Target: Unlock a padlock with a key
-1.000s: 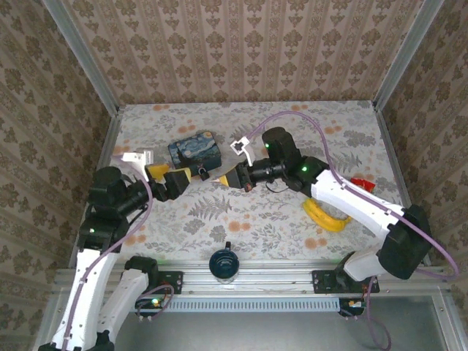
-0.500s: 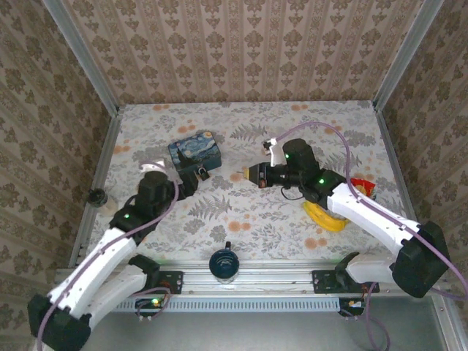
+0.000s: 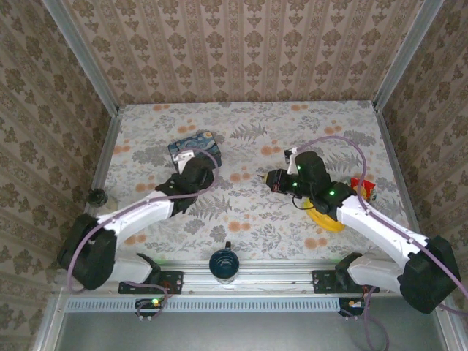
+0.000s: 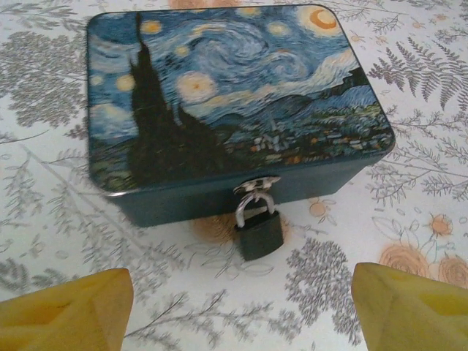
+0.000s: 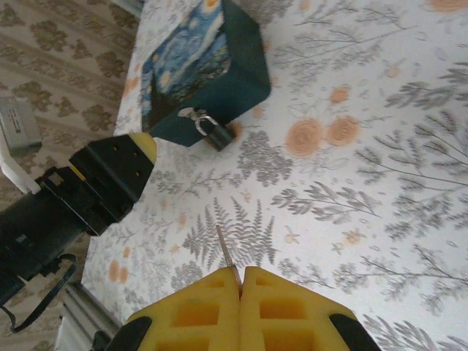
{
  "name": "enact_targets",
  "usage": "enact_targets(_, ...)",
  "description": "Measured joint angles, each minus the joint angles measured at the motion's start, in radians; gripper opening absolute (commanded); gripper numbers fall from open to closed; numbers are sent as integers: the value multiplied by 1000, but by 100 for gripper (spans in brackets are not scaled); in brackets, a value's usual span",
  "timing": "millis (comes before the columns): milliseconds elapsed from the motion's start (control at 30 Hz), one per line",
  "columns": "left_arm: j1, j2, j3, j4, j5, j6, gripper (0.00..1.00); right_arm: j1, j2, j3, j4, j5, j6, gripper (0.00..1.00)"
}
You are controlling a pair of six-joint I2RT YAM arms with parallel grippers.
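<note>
clear lane to the padlock [image 4: 259,230] between the left gripper's [image 4: 241,307] spread fingers, blue box [image 4: 219,110] walling off the back, left arm [image 5: 66,205] kinda crowding one side of the key's [image 5: 225,252] way in

1. The flat rectangular box [image 4: 234,95] has a painted night sky on its lid: deep blue swirls, yellow stars and a black tree shape. Its sides are dark teal.
2. The small squarish black padlock [image 4: 259,234] has a pale silver shackle.
3. The tablecloth [image 4: 409,88] is white, with grey fern leaves and orange flowers.
4. The foam pads [image 4: 66,314] of the left gripper [image 4: 241,300] are yellow, and those of the right gripper [image 5: 240,281] too.
5. The thin metal key [image 5: 227,257] seems pale grey, but it is blurred.
6. The papered walls [image 3: 241,51] are beige with a brown damask ornament.
</note>
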Motion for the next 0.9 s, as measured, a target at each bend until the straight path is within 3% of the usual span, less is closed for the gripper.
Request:
enact_targets(433, -3, 348, 263, -83, -100, -69, 74, -16, -89, -87, 7, 69, 33, 0)
enact_targets(900, 31, 469, 309, -130, -135, -133, 71, -23, -97, -108, 34, 99, 48, 0)
